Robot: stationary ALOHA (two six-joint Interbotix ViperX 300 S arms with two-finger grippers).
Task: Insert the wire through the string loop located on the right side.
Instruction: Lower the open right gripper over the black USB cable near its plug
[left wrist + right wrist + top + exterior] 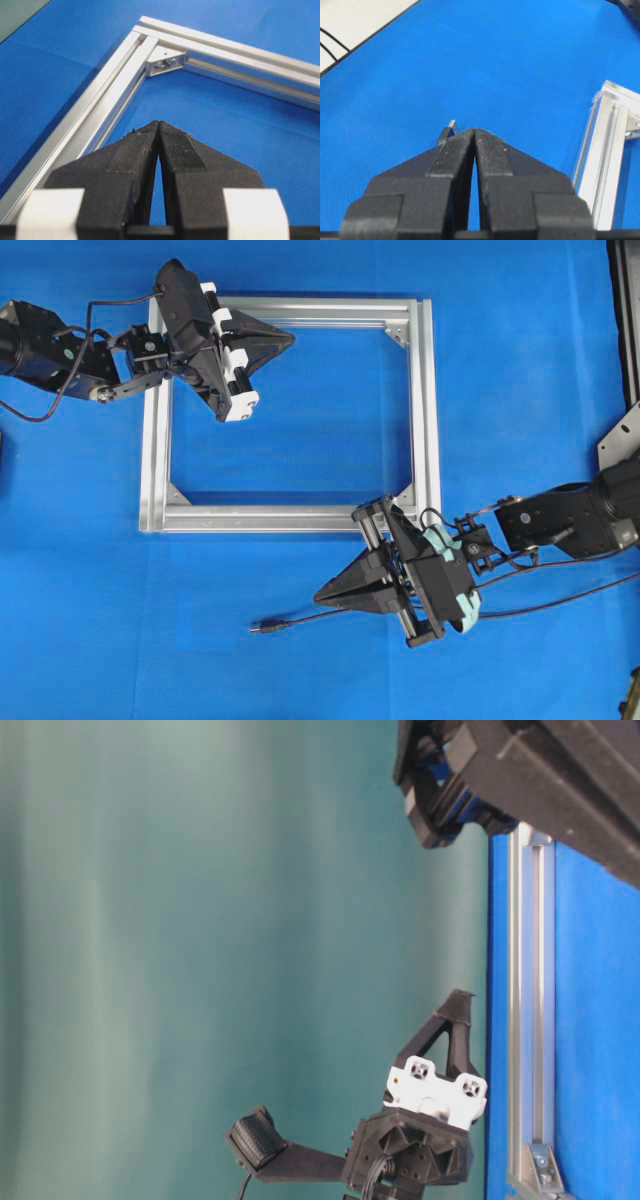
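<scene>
Wire [300, 620]: you see it lying on the tabletop, long axis three-to-nine, plug at nine.
Right hand [325, 596]: nearer; pressed together, empty; plug at seven o'clock.
Left hand [285, 338]: together, empty, over frame [430, 410].
String loop: not discernible.

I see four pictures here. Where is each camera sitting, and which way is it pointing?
Overhead: straight above, looking down on the blue table, silver frame, wire and both arms.
Table-level: low at the table's edge, picture turned sideways; shows the left pincer above the frame.
Left wrist: on the left arm, looking past its shut pincer at a frame corner.
Right wrist: on the right arm, looking past its shut pincer at the wire's plug.
All four views show the frame.
</scene>
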